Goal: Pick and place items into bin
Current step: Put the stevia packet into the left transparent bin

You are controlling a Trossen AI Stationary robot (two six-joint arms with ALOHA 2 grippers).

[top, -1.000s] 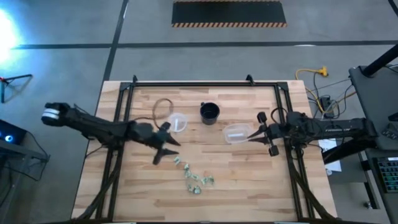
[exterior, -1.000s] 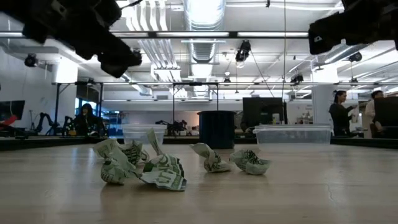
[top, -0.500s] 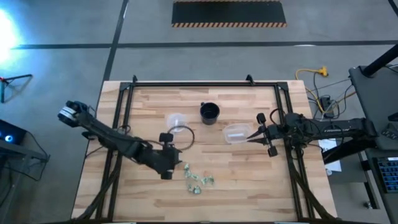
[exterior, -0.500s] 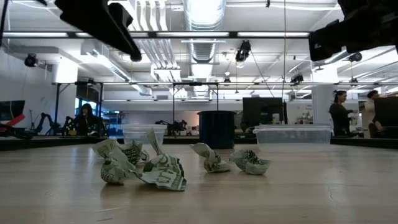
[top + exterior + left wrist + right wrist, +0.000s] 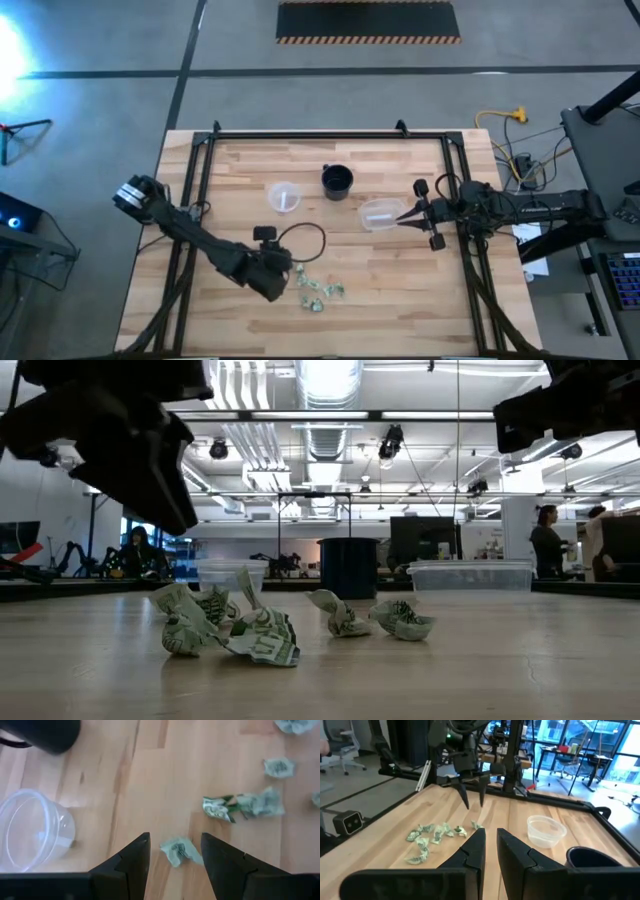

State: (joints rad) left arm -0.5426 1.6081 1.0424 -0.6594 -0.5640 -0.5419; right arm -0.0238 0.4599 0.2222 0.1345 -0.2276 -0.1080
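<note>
Your left claw (image 5: pixel 171 851) hung above the worktop (image 5: pixel 400 290) with its fingers spread, a crumpled green-white piece (image 5: pixel 179 851) lying on the wood right between the tips. I judged you were in the reach for a first pick, nothing gripped yet. The other pieces (image 5: pixel 318 290) lay scattered just beyond that claw, and a clear cup (image 5: pixel 284 196) and a dark cup (image 5: pixel 337 181) stood farther off. The next move called for lowering straight down until the fingertips straddled the piece, then pinching it. Your right claw (image 5: pixel 403 218) waited with its fingers nearly pressed together, tips just beside the clear bin (image 5: pixel 378 213), holding nothing.
</note>
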